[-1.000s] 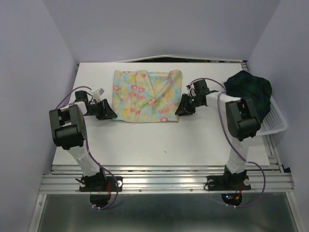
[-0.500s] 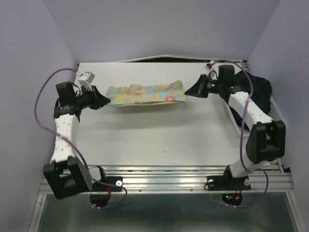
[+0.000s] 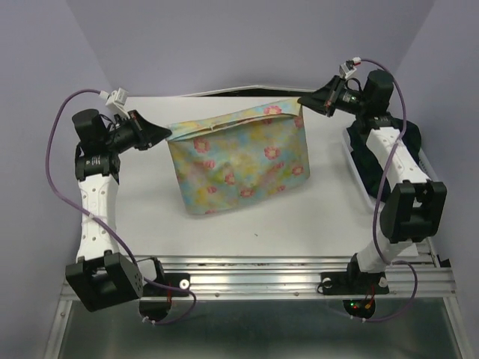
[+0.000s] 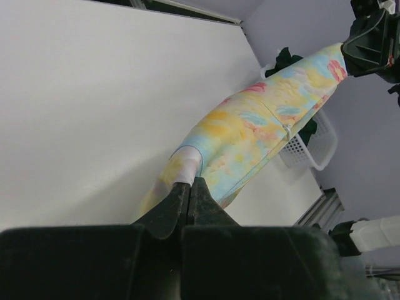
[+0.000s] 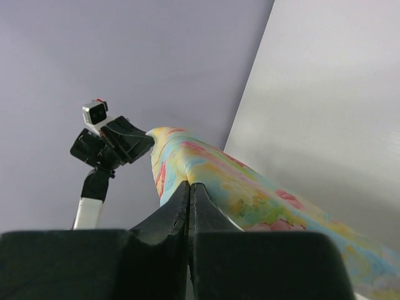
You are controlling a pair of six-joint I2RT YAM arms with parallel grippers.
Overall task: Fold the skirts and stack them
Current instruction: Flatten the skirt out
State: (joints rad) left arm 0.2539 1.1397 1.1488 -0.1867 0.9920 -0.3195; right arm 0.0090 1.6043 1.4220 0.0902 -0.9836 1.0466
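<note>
The pale yellow flower-print skirt (image 3: 239, 161) hangs stretched in the air above the white table (image 3: 150, 217), held by its two upper corners. My left gripper (image 3: 169, 134) is shut on its left corner; the cloth runs away from the jaws in the left wrist view (image 4: 262, 119). My right gripper (image 3: 300, 100) is shut on its right corner; the cloth shows in the right wrist view (image 5: 237, 187). The dark green-and-navy plaid skirt (image 3: 374, 161) lies bunched in the white mesh basket (image 3: 358, 166) at the right, mostly hidden behind my right arm.
The basket also shows in the left wrist view (image 4: 309, 147). Purple walls close in the left, right and back. A metal rail (image 3: 254, 269) runs along the table's near edge by the arm bases.
Both grippers rose from table height and lifted the flower-print skirt off the table. It lay flat, then bunched into a strip, and now hangs spread between them.
</note>
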